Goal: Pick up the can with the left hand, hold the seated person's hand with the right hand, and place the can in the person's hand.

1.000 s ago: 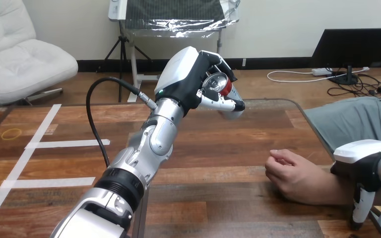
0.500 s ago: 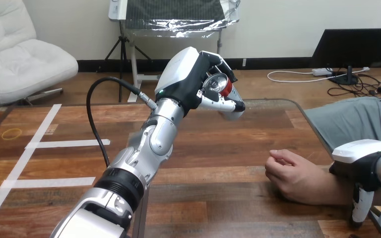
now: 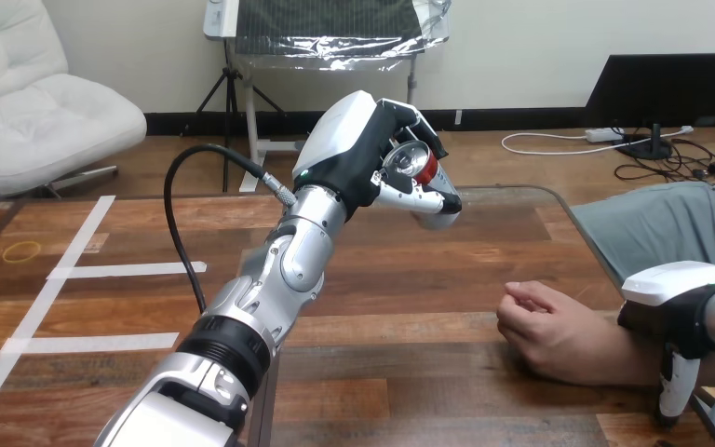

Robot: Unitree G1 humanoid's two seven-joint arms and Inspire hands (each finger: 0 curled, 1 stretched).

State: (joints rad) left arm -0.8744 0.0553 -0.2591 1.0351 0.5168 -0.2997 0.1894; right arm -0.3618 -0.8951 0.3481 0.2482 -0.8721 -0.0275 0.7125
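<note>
My left hand (image 3: 349, 140) is raised above the far middle of the table, fingers and thumb curled round a red can (image 3: 416, 168). The can lies tilted, its silver top facing me. The person's hand (image 3: 545, 326) rests as a loose fist on the table at the right, knuckles toward the middle. My right hand (image 3: 680, 303) sits over the person's wrist at the right edge. Its thumb reaches down the near side of the wrist, and its fingers are hidden behind the arm.
The wooden table (image 3: 410, 279) carries white tape lines (image 3: 74, 270) on its left part. A yellow rubber band (image 3: 21, 250) lies at the far left. My left forearm (image 3: 270, 289) crosses the table's middle from the bottom edge.
My left hand has stayed in place with the can. The person's hand and my right hand have stayed in place.
</note>
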